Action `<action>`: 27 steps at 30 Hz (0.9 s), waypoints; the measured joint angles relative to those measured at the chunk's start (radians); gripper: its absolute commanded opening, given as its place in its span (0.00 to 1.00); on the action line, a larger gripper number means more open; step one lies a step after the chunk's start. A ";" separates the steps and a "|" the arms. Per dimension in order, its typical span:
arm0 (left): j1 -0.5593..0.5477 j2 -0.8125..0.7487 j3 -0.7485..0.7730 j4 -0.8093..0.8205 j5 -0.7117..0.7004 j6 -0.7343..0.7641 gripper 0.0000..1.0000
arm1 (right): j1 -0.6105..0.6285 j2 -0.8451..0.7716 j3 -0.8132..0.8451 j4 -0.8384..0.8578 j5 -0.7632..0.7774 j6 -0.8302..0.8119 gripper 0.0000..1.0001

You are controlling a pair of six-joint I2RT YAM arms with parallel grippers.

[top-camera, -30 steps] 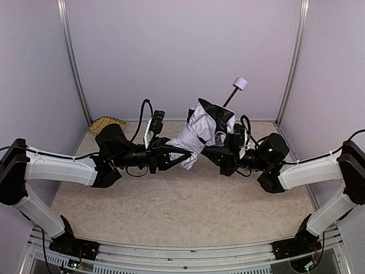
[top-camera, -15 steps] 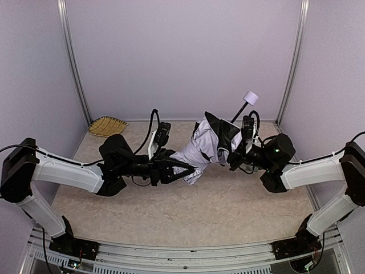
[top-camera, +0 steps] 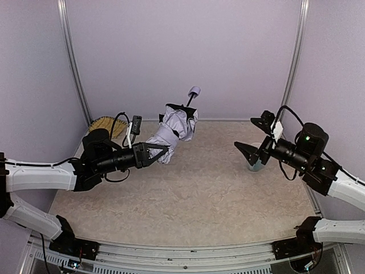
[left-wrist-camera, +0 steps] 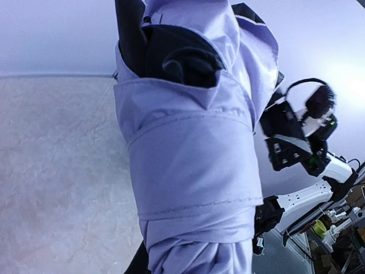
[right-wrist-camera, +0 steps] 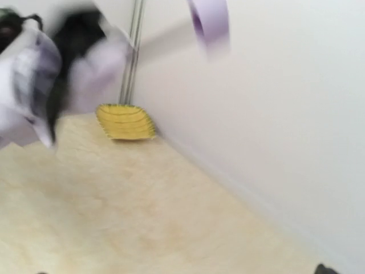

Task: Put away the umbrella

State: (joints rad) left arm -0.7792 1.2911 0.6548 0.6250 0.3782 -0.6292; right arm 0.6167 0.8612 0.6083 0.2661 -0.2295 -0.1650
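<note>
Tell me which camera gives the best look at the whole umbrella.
The top view: it shows the umbrella whole, fabric, shaft and handle, held by the left gripper. The left wrist view shows only close-up fabric; the right wrist view shows it blurred.

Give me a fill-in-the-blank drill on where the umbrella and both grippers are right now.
The left gripper holds the umbrella ___ the table, not resting on it.
The right gripper stands ___, holding nothing.
The yellow woven mat lies in the table's back ___ corner.
Missing words: above; open; left.
</note>
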 measured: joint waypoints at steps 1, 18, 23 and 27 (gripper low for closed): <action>0.000 -0.009 -0.001 -0.032 -0.013 -0.013 0.00 | 0.020 -0.022 0.021 -0.029 0.007 -0.089 1.00; -0.082 -0.196 -0.001 -0.467 -0.153 -0.052 0.00 | 0.411 0.606 0.463 -0.115 0.127 -1.244 1.00; -0.102 -0.198 -0.001 -0.492 -0.156 -0.052 0.00 | 0.453 0.686 0.481 -0.034 0.149 -1.388 1.00; -0.108 -0.198 -0.001 -0.491 -0.154 -0.051 0.00 | 0.472 0.762 0.481 0.004 0.182 -1.464 0.97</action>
State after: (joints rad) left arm -0.8871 1.0935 0.6540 0.1341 0.2237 -0.6807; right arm 1.0882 1.6234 1.0897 0.2703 -0.0475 -1.6295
